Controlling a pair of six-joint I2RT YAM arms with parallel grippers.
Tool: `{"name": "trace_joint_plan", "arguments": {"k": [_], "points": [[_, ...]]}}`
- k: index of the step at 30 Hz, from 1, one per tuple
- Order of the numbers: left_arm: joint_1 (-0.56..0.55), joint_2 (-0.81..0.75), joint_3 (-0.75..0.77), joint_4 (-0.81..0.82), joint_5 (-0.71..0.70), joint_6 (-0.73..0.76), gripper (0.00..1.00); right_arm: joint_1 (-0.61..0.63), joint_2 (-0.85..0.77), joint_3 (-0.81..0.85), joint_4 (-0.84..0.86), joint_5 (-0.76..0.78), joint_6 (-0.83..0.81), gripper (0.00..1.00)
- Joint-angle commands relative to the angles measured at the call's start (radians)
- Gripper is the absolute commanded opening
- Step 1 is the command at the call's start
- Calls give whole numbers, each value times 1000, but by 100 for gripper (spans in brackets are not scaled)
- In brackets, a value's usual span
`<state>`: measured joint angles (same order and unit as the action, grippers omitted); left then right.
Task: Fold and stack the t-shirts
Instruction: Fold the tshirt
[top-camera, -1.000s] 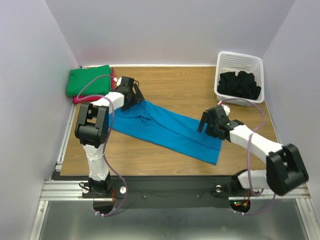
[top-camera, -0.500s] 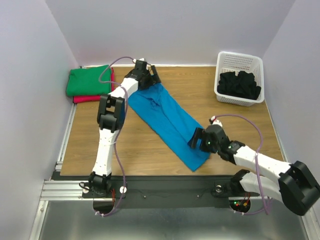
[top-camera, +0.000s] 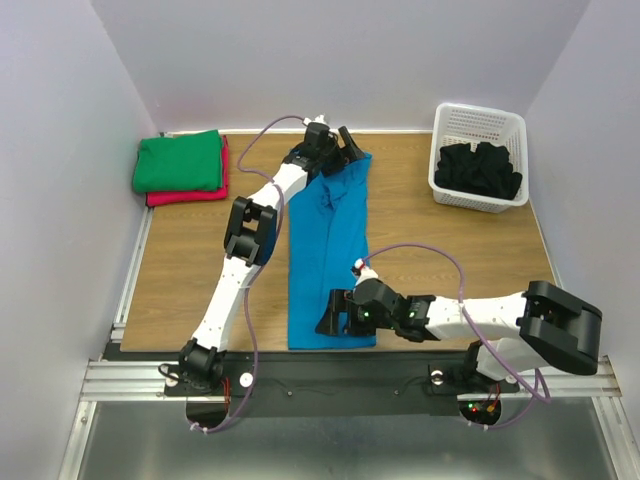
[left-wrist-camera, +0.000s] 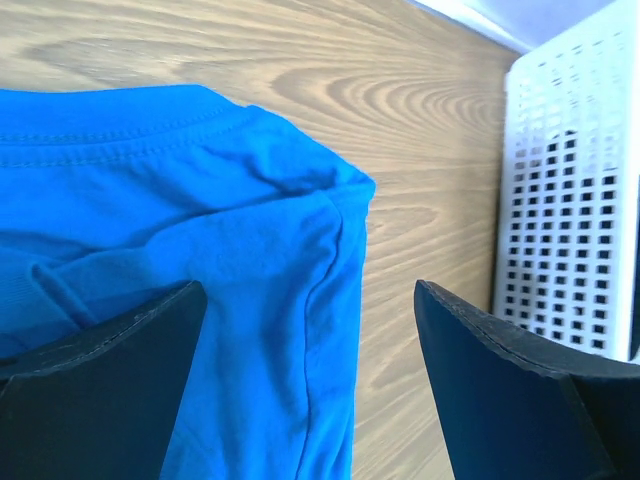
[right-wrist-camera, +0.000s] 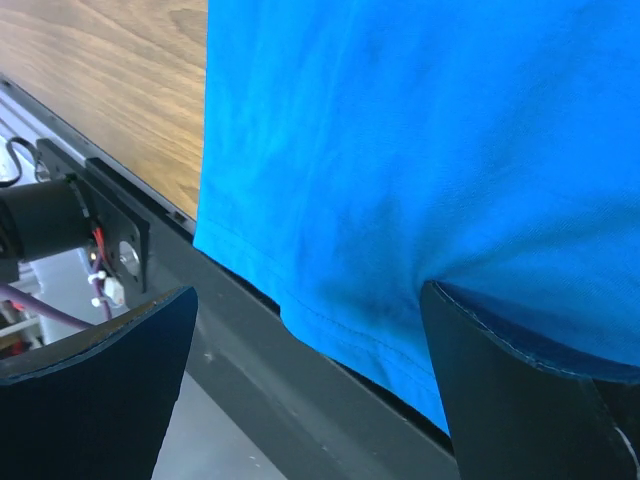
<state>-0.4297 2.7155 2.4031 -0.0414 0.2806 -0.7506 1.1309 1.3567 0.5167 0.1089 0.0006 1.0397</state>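
The bright turquoise-blue cotton t-shirt (top-camera: 325, 235) lies as a long strip from the far edge to the near edge of the wooden bench (top-camera: 190, 270), at mid-width. The left gripper (top-camera: 348, 150) is at its far end and the right gripper (top-camera: 330, 312) at its hem. Both have fingers apart and clamp nothing.

Hazard: the hem reaches the black metal rail (right-wrist-camera: 250, 320) at the near edge. A low regrasp there may drag the hem off the bench or snag it, skewing the fold.
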Motion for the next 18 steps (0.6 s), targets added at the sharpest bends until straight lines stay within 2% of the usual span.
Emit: {"name": "trace_joint_plan", "arguments": {"k": [1,4,11,14,17,18], "points": [[12,55,25,-47,-64,-70,99,26,30,-21,-77,30,57,100],[12,21,10,-40,-129,-69,99,29,-11,-21,-78,39,49,100],[11,-78,73,-34,-80,-55,99,29,-128,20,-84,12,-1,100],[2,-209,59,-43,-51,16,99,30,-163,45,-106,12,-32,100],[-14,-417,-65,-64,-73,77,99,29,-179,86,-182,50,-53,100],[-18,-538,-109,-78,-86,95,99,29,-183,94,-204,80,-53,100]]}}
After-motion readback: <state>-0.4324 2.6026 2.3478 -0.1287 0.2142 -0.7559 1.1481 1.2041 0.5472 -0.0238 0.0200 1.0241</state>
